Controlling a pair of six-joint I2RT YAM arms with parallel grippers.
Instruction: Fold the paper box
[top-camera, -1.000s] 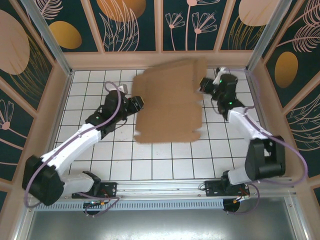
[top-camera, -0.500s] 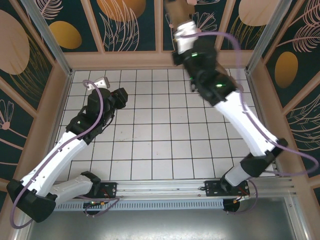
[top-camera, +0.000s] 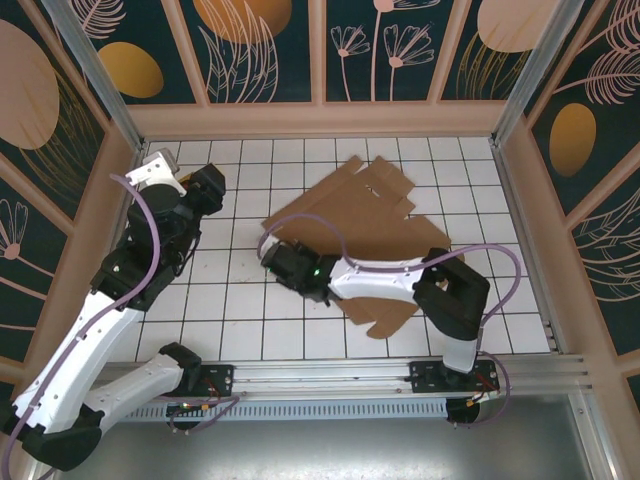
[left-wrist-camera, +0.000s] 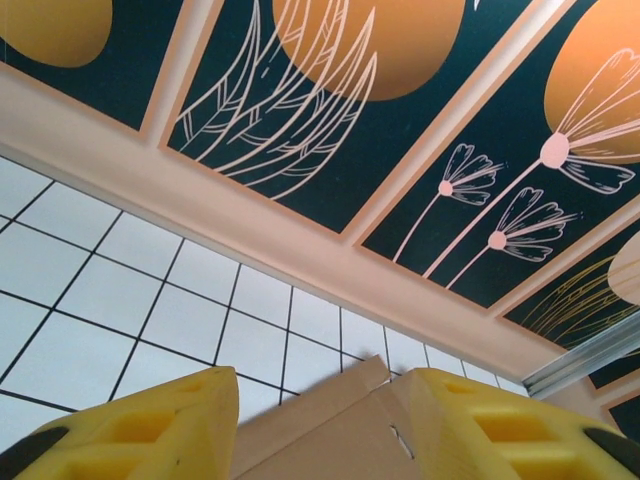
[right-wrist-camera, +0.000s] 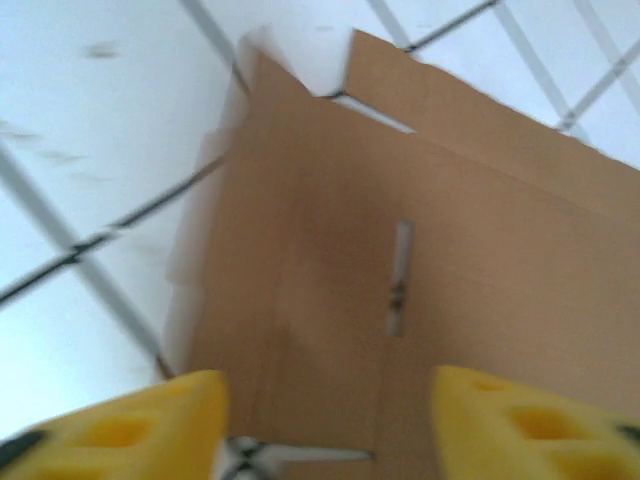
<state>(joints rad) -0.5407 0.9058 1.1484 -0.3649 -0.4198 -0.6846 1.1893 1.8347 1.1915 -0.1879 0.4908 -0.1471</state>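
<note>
at left, your left tool (top-camera: 210, 183) hangs above the tiled worktop (top-camera: 250, 330) with its yellow fingers (left-wrist-camera: 140, 425) partly spread and nothing between them. in the middle the paper box (top-camera: 345, 215) lies flat as an unfolded die-cut sheet with no flap raised, so by the look of it all the folding is left to do. the sheet's left corner sits under your right tool (top-camera: 272, 258), which reaches across from the right, fingers (right-wrist-camera: 520, 420) apart and empty close over the cardboard, while the left tool stands well apart from the sheet.
</note>
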